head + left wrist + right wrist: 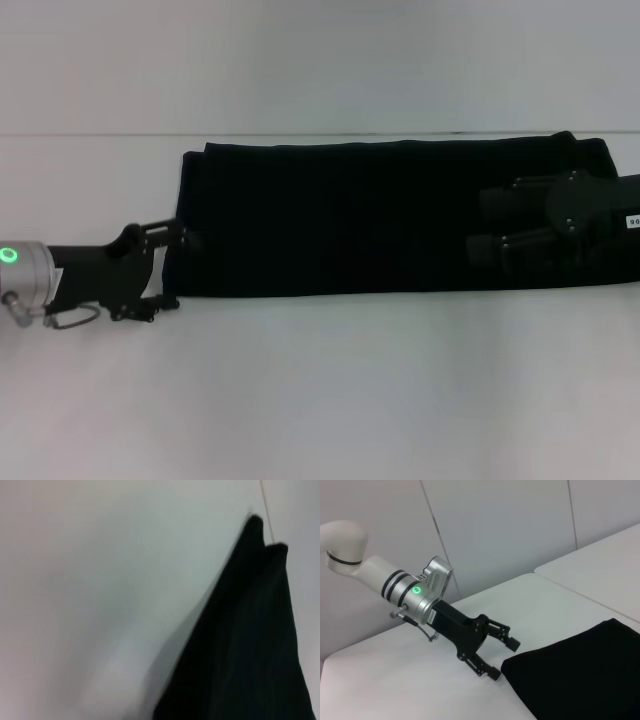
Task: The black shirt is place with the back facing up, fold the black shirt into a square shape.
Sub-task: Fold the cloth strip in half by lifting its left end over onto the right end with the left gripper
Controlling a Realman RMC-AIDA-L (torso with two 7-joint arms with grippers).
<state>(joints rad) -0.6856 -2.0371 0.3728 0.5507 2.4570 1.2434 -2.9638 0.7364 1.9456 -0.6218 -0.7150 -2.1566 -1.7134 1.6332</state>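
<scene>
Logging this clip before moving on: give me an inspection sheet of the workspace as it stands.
Surface: white table, bare around the cloth.
Job's things: black shirt lying flat as a long folded band, not yet square.
Clutter: nothing seen.
Grippers: left gripper open at the shirt's left end; right gripper open over its right end.
Cables: a thin loop at the left gripper.
Surroundings: pale wall panels behind the table.

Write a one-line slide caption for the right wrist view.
Left tool, jaws open, at the edge of the black shirt on the white table.
</scene>
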